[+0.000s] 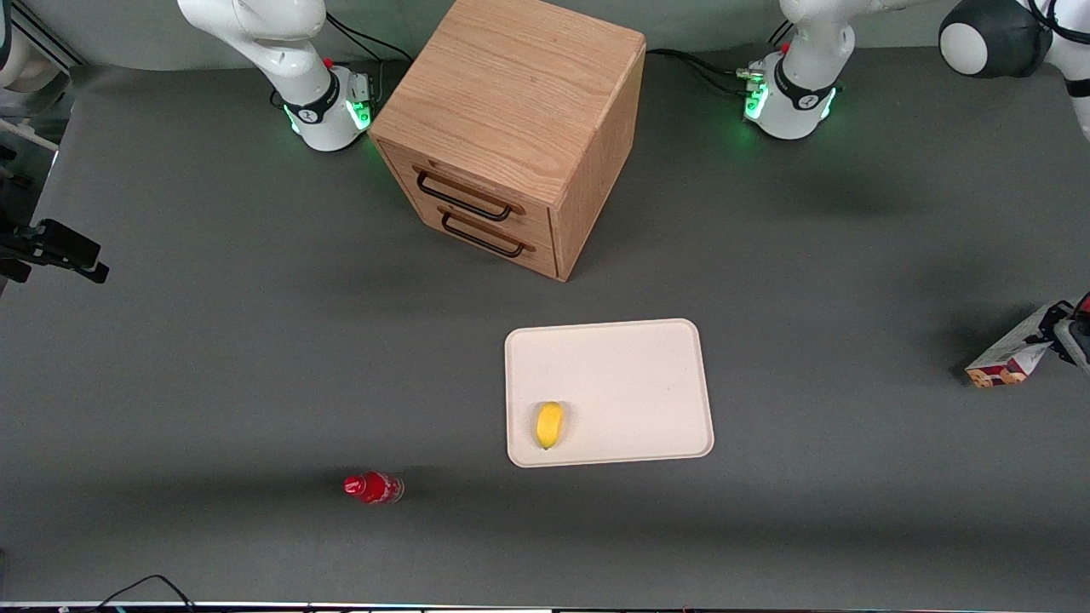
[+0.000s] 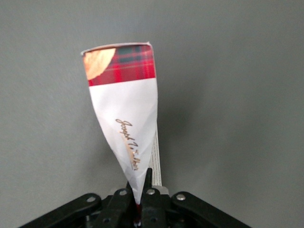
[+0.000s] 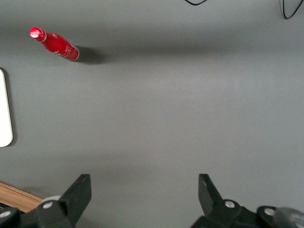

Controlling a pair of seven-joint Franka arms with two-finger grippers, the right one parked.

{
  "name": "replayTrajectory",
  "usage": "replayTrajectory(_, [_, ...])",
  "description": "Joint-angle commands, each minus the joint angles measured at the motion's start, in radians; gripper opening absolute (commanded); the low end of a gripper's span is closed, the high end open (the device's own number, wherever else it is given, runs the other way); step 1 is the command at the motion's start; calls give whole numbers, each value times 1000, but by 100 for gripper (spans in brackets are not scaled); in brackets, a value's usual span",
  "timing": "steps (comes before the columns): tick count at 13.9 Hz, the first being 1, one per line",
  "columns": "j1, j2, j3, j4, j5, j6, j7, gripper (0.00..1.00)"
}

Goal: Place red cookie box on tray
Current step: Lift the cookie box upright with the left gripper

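1. Already gripped: box (image 1: 1009, 356) pinched at one end by claw (image 2: 141, 202), tilted, apparently lifted off the counter (image 1: 255, 358) at the working arm's end.
2. Still to cover: sideways carry to tray (image 1: 630, 366), well apart.
3. Then set down at tray's 3 o'clock, away from lemon (image 1: 549, 424) at 7.

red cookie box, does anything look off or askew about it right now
Yes. The red cookie box hangs tilted in the gripper, pinched at one end, toward the working arm's end of the table and well clear of the tray. A yellow fruit-like item already lies on the tray.
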Motion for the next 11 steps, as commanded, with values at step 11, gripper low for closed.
replayTrajectory(11, [-105, -305, -271, 279, 208, -537, -1127, 0])
